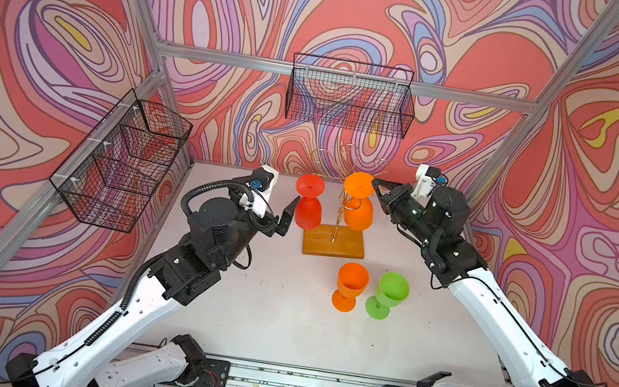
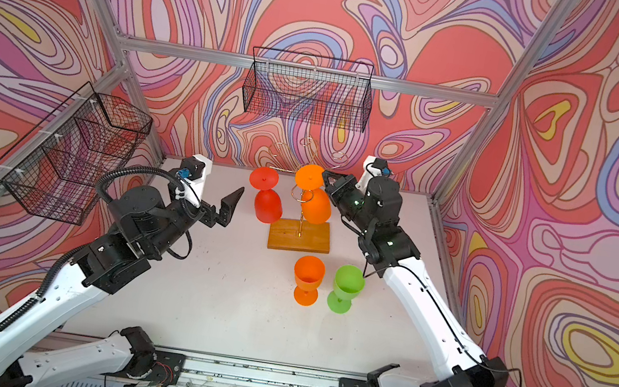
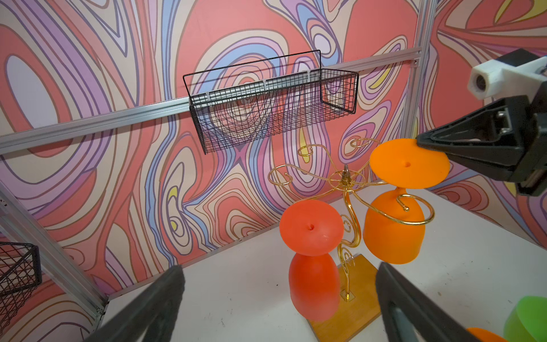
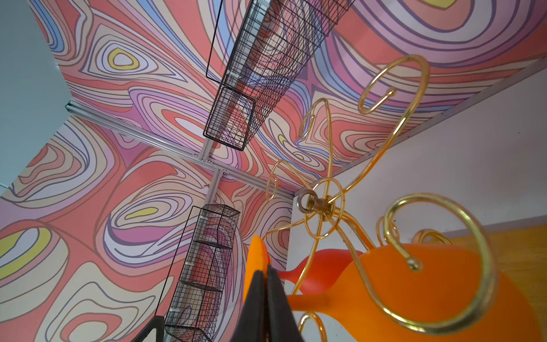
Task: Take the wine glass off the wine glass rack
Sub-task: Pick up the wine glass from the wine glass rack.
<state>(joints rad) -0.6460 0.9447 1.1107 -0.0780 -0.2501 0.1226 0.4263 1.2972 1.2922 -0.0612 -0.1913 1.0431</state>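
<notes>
The wine glass rack (image 1: 333, 244) (image 2: 299, 236) (image 3: 344, 177) (image 4: 316, 204) is a gold wire tree on a wooden base at the back of the table. An orange wine glass (image 1: 358, 213) (image 2: 317, 207) (image 3: 393, 234) (image 4: 414, 296) hangs upside down among its arms. My right gripper (image 1: 376, 183) (image 2: 325, 176) (image 3: 420, 142) (image 4: 263, 274) is shut on the rim of that glass's foot. A red wine glass (image 1: 307, 212) (image 2: 267, 205) (image 3: 313, 284) hangs upside down on the rack's left side. My left gripper (image 1: 282, 219) (image 2: 228, 207) (image 3: 280, 266) stands open just left of it, holding nothing.
An orange glass (image 1: 351, 285) and a green glass (image 1: 389, 293) stand upright on the table in front of the rack. One black wire basket (image 1: 350, 96) hangs on the back wall. Another basket (image 1: 123, 165) hangs on the left wall.
</notes>
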